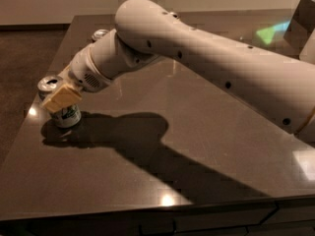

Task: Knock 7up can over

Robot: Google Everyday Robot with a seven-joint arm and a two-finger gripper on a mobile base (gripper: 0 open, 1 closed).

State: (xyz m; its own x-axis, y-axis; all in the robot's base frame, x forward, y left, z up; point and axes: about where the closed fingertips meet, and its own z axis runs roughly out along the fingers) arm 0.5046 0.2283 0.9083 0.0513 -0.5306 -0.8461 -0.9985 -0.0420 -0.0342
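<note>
7up can (67, 116), silver-topped, white body with green markings, claw (60, 98) across its front, claw's grip unclear.

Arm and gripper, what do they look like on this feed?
The arm is thick, smooth and off-white, tube-shaped with rounded joints and small dark dots along its shell; no loose cables show. Its vented wrist ends in the gripper, pale tan and blocky, at the 7up can near the left edge of the table.

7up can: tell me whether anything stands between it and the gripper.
Nothing visible does. The gripper is at the upper half of the 7up can, seemingly touching it. Another can stands farther back on the table, behind the arm, out of the way.
</note>
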